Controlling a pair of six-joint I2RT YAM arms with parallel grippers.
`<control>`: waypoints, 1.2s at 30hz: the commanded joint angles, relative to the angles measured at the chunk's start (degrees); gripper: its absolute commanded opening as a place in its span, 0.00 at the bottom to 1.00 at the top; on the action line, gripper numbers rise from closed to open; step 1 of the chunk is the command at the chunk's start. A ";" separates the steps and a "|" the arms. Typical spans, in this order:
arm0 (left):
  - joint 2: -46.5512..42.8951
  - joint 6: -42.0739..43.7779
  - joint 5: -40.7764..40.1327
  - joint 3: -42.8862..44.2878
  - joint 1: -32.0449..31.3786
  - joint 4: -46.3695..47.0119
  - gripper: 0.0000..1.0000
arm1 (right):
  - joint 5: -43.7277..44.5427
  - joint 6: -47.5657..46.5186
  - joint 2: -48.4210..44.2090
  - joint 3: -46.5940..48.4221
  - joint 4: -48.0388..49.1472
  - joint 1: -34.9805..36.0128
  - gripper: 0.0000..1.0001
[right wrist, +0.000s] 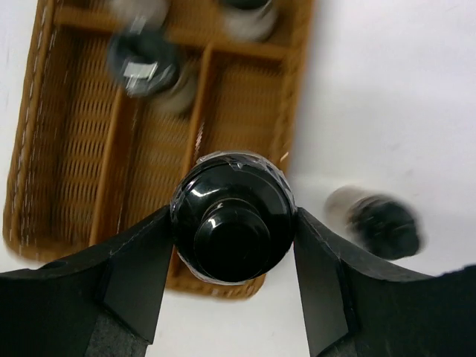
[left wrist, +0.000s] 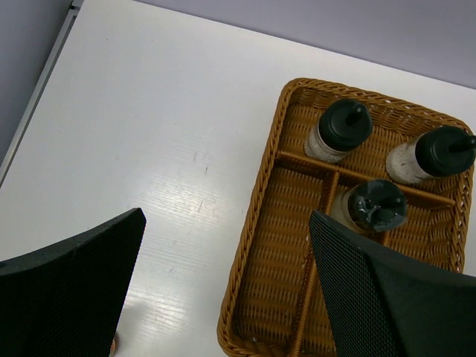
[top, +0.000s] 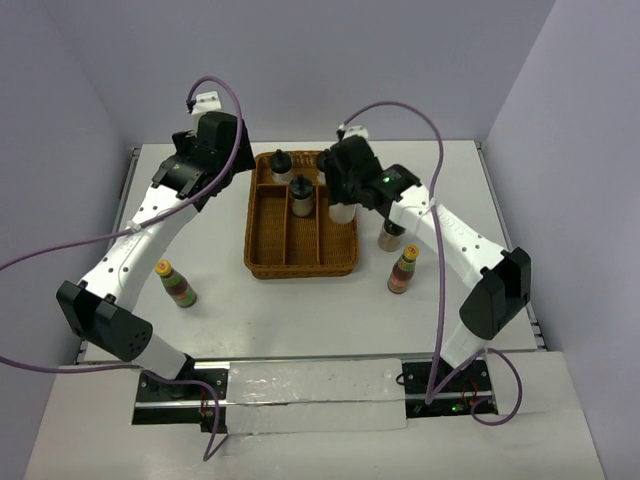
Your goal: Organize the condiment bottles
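The wicker tray [top: 300, 271] is located at the centre of the table [top: 300, 320] and is used as the reference for all positions. The right gripper [right wrist: 233, 232] is positioned over the right-hand side of the tray, by its right rim. Its jaws are clamped on the black cap of the held bottle [right wrist: 231, 201], a squat whitish one, with one jaw at each side of the cap. The base of this bottle is held clear of the tray. The left gripper [left wrist: 227, 219] is positioned over the table at the left rim of the tray, with its jaws wide apart and nothing between them. Three black-capped bottles are stood upright inside the tray. The far-left bottle [left wrist: 338, 132] and the far-right bottle [left wrist: 430, 155] are placed in the crosswise compartment at the far end. The middle bottle [left wrist: 370, 208] is placed in the middle lengthwise compartment, just beside the divider. A table-side bottle [top: 391, 236], also black-capped, is stood on the table just beside the right rim of the tray. The right reddish-brown bottle [top: 404, 270], yellow-capped, is stood on the table near the near-right corner of the tray. The left reddish-brown bottle [top: 176, 284] is stood well apart from the near-left corner.
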 commanded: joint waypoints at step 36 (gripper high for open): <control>-5.05 -6.19 4.67 -5.89 2.26 -0.71 0.99 | 0.64 -1.99 13.91 -2.22 16.88 11.51 0.78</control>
